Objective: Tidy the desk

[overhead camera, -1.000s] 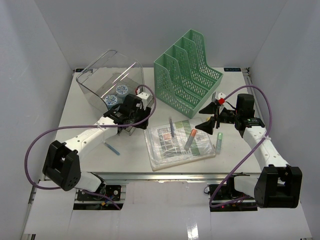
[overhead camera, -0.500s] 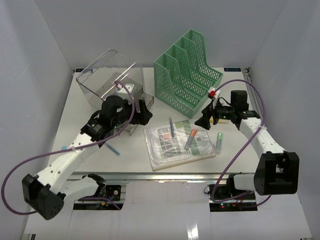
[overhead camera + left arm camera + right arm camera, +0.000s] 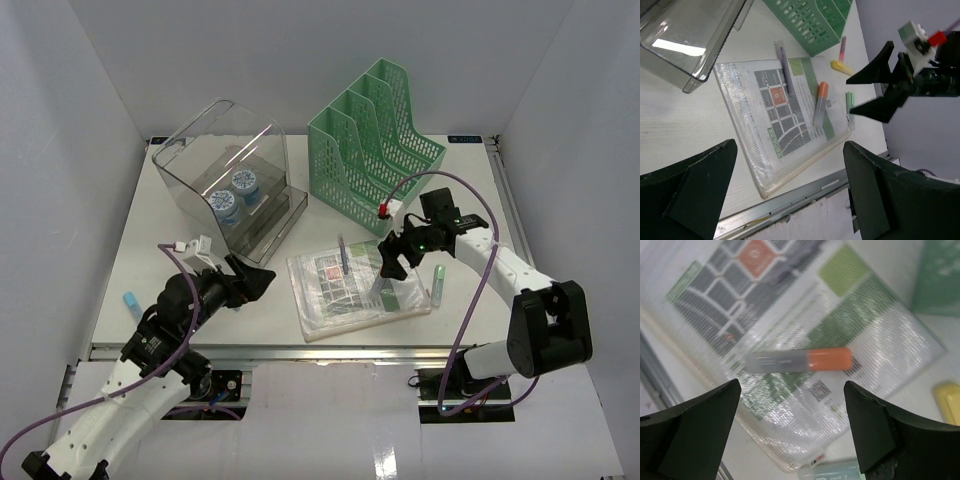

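The white desk (image 3: 160, 250) carries a clear mesh document pouch (image 3: 345, 295) near its front edge. An orange-capped grey marker (image 3: 800, 361) and a purple pen (image 3: 343, 255) lie on the pouch. My right gripper (image 3: 398, 262) hovers open just above the orange marker, which shows between its fingers (image 3: 791, 385) in the right wrist view. My left gripper (image 3: 245, 280) is open and empty, high over the desk's front left, facing the pouch (image 3: 785, 115). The left wrist view also shows the right gripper (image 3: 885, 90).
A clear bin (image 3: 225, 180) with two tape rolls (image 3: 235, 190) stands at the back left, a green mesh file organizer (image 3: 375, 145) beside it. A green highlighter (image 3: 438, 283) lies right of the pouch, a yellow highlighter (image 3: 842, 66) and pink pen (image 3: 842, 47) beyond. A blue marker (image 3: 131, 300) lies far left.
My left arm has pulled back from the clear bin to the front left, its jaws opening wide. My right gripper has moved left and down over the orange marker.
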Controlling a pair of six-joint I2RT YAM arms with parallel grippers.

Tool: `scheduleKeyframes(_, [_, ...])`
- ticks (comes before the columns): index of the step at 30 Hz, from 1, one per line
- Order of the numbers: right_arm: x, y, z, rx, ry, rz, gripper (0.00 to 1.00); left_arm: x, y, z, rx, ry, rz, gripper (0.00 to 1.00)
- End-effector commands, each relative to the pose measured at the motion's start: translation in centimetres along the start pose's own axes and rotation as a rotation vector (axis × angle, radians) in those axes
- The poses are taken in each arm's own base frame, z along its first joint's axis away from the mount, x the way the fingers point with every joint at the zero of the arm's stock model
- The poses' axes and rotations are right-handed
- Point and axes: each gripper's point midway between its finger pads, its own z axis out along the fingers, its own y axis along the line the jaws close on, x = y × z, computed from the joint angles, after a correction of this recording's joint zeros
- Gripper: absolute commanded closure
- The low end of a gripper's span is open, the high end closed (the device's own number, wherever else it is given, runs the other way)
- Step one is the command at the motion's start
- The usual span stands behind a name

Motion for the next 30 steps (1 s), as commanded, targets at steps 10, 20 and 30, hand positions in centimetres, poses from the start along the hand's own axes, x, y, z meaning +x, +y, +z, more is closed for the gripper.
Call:
scheduleKeyframes(10, [0.9,7.8,1.0,-0.423,-0.082,-1.3,0.1,-2.9,2.0,0.0,-0.241,-0.028,0.038,0.02])
scheduleKeyframes(20, [2.5,3.6,5.2,-0.52,0.223,-1.407,0.04,-3.4,2.1,-0.6,-0.255,-0.05,0.024,0.02])
scheduleKeyframes(30, [4.9,0.8,6.6,-0.559,0.409,-1.389,0.39,-2.9,2.4,-1.0,-0.262,-0.042,-0.006,0.02])
